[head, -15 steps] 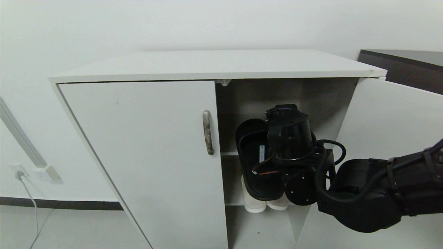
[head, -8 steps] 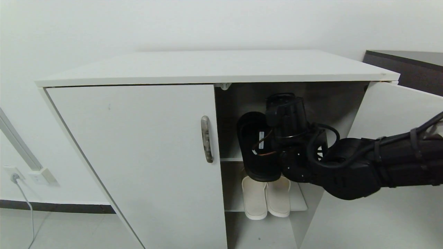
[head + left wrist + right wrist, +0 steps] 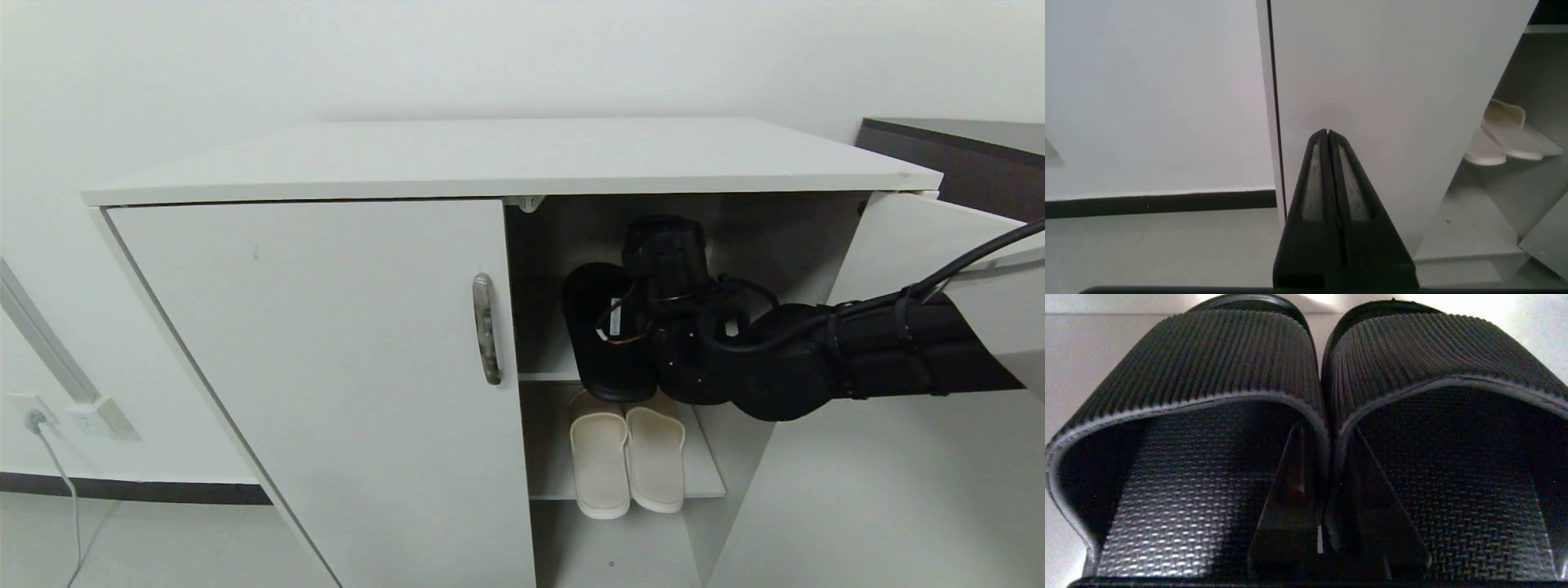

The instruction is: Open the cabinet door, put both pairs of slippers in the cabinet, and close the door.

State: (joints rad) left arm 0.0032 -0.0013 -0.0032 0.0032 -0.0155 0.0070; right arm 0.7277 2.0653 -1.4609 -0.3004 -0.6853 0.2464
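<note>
The white cabinet (image 3: pixel 506 159) has its left door (image 3: pixel 318 367) closed and its right door (image 3: pixel 922 245) swung open. My right gripper (image 3: pixel 1325 449) is shut on the black slippers (image 3: pixel 1233 392), pinching the two inner side walls together. In the head view the black slippers (image 3: pixel 600 335) hang tilted inside the upper compartment, heels just above the upper shelf edge (image 3: pixel 543 377). The white slippers (image 3: pixel 626 461) lie side by side on the lower shelf. My left gripper (image 3: pixel 1327 139) is shut on nothing, low in front of the closed left door, with the white slippers (image 3: pixel 1503 135) off to one side.
A metal handle (image 3: pixel 486 328) sits on the left door's inner edge. A wall socket with a cable (image 3: pixel 33 420) and a slanted conduit are on the wall at the left. A dark desk (image 3: pixel 955 143) stands behind the open door.
The head camera shifted. My right arm has pushed the black slippers deeper into the upper compartment, uncovering the white slippers below.
</note>
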